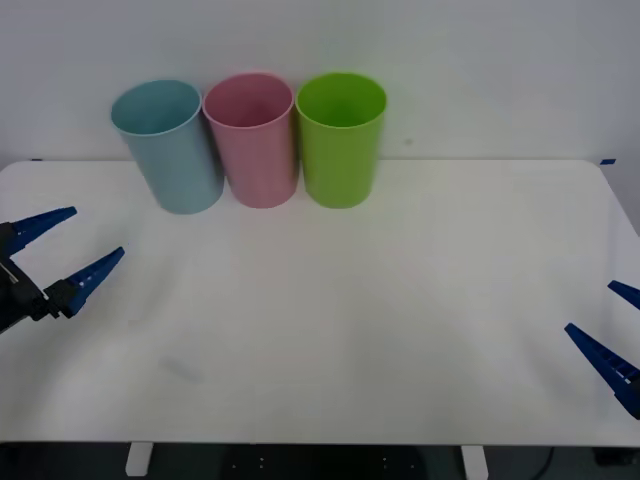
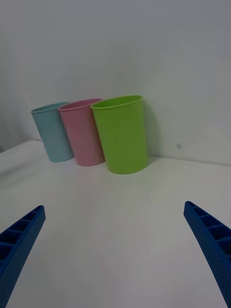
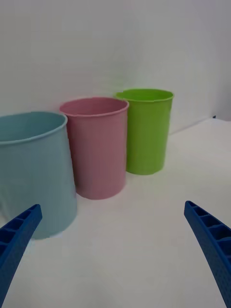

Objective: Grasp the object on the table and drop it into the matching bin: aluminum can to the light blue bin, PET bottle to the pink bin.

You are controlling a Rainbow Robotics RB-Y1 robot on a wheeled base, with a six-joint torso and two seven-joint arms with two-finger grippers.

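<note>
Both my left hand (image 1: 72, 247) and my right hand (image 1: 617, 325) hang spread wide and hold nothing, apart over the tabletop (image 1: 400, 300), and I see no bottle, so I judge it lies in the pink bin (image 1: 253, 140) ahead.

- light blue bin (image 1: 172, 150): pale blue, plain
- pink bin (image 1: 254, 142): soft pink
- green bin (image 1: 341, 140): bright lime
- bench (image 1: 400, 300): white
- left hand (image 1: 72, 248) and right hand (image 1: 612, 330): blue ribbed fingers
</note>
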